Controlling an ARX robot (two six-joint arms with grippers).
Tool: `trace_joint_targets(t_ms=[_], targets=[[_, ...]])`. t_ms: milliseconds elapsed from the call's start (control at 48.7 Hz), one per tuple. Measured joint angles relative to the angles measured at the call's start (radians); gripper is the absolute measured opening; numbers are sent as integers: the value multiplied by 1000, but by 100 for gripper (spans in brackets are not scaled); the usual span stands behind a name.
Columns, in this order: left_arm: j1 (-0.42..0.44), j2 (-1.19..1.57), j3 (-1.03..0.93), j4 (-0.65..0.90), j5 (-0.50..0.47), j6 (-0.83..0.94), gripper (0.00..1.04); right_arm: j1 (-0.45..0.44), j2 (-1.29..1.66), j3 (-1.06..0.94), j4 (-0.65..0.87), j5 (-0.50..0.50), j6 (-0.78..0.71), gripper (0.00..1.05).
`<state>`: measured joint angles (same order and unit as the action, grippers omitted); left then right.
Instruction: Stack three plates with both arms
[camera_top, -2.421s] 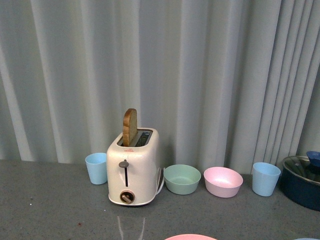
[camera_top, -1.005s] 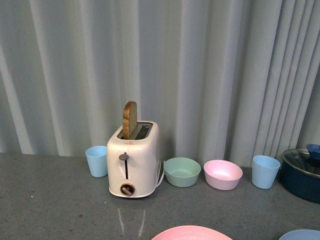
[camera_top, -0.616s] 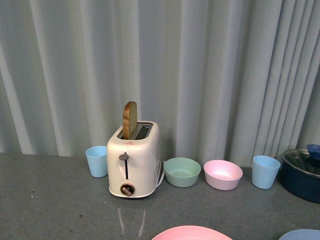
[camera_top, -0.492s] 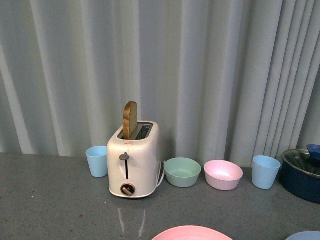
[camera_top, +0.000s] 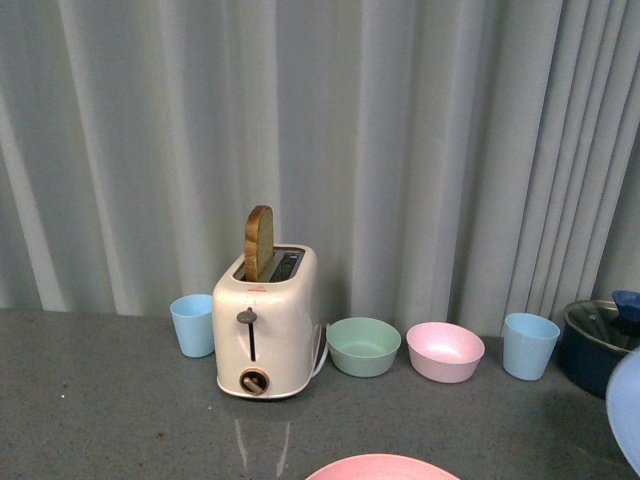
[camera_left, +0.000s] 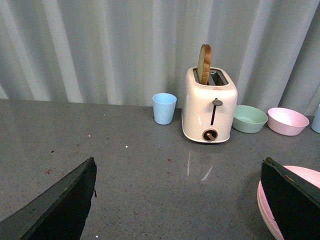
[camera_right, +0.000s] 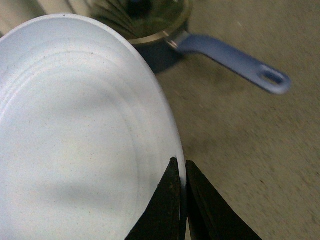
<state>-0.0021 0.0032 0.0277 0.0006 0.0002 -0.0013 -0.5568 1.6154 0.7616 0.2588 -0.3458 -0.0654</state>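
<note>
Right wrist view: right claw (camera_right: 181, 167) pinching blue plate (camera_right: 75, 140) rim.
Left claw (camera_left: 178, 167): spread.
Pink plate (camera_top: 380, 468): centre over it, level, then lower.

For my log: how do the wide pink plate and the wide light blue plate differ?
The pink matte plate lies flat on the grey table, ungripped; the light blue matte plate is pinched at its rim by the right gripper and tilted. Both are round and shallow.
</note>
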Motion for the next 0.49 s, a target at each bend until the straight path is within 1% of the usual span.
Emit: trace_joint_targets(t_ms=[41,123,164,287,328,431,492], targets=[[0,0,0,0,0,0,98,40,-37,-4,5,-6,24,3],[0,0,0,0,0,0,98,170,-102,-27,29,-9,91,3],[0,0,0,0,0,0,98,207,-106,-34,34,-6,105,3],[0,0,0,0,0,0,98,420,-56,-61,84,51,180,3],[0,0,0,0,0,0,98,474,-26,-65,101,65,200,3],[0,0,0,0,0,0,98,578,54,-71,144,82,251,3],[0,0,0,0,0,0,98,611,93,-74,166,78,280,3]])
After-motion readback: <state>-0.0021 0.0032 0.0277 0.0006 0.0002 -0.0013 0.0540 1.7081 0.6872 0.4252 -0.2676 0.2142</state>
